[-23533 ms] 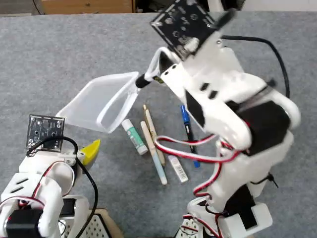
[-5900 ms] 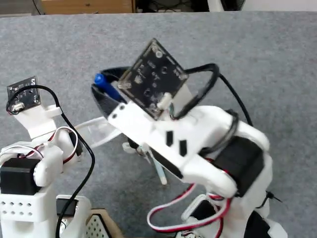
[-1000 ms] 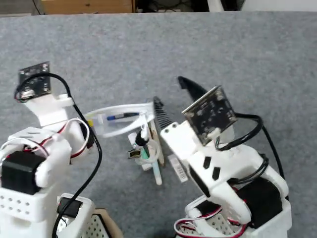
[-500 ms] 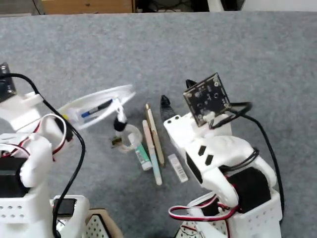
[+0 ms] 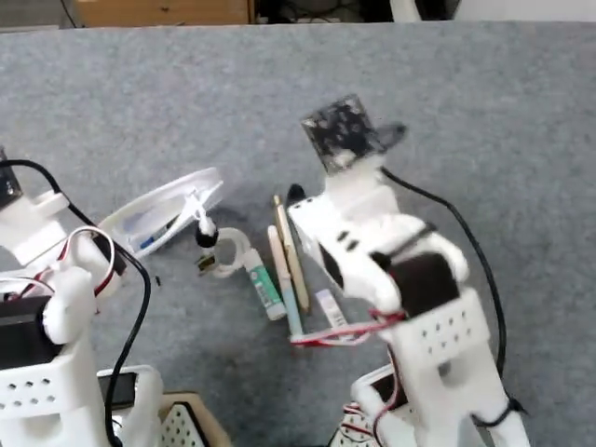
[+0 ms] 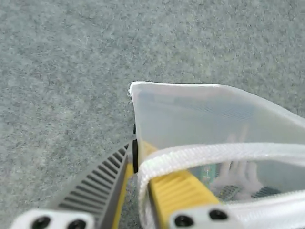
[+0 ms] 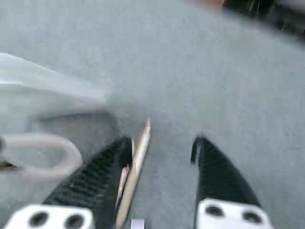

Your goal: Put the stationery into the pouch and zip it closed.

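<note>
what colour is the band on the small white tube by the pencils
Teal green, around the small white tube; clearest in the high view.

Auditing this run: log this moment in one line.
left gripper shut on pouch | right gripper open over pencils | glue stick on table

- We see a grey, felt-like table top (image 5: 484, 112).
- On it lies a white glue stick with a green label (image 5: 264, 287).
- Just beside that we find a pale cream pen (image 5: 288, 296) and a thin wooden pencil (image 5: 294, 268), side by side.
- A small white eraser (image 5: 331, 310) lies near them.
</note>
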Tool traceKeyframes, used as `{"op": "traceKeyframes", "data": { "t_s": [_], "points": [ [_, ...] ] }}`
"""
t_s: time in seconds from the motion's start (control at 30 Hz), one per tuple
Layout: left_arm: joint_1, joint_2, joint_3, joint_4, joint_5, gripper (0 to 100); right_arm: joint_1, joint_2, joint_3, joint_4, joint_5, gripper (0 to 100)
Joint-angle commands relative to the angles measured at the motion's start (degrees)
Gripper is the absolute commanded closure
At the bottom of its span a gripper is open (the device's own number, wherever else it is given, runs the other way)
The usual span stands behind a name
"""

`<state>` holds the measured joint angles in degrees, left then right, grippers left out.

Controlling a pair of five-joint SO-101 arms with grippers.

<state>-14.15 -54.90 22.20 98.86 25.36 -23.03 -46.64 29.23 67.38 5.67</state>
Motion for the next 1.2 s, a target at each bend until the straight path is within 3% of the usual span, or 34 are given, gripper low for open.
{"op": "traceKeyframes", "data": {
  "t_s": [0.0,0.17,0.43,0.93,1.17],
  "points": [
    [-1.63,0.53,0.57,0.26,0.35,97,3.96,3.74,-1.63,-1.58,-0.09,79.4],
    [-1.98,0.53,0.92,0.26,0.35,97,9.93,10.42,-4.88,-1.49,-0.09,79.4],
    [-1.98,0.62,0.92,0.26,0.35,97,9.85,21.85,-5.14,-1.85,-0.62,79.4],
    [-1.71,0.62,1.01,0.26,0.35,97,-2.55,35.3,-9.8,-4.13,-0.62,79.4],
    [-1.63,0.62,2.07,-0.09,0.44,97,-3.34,43.3,-9.89,-10.64,-0.62,79.5]
  ]
}}
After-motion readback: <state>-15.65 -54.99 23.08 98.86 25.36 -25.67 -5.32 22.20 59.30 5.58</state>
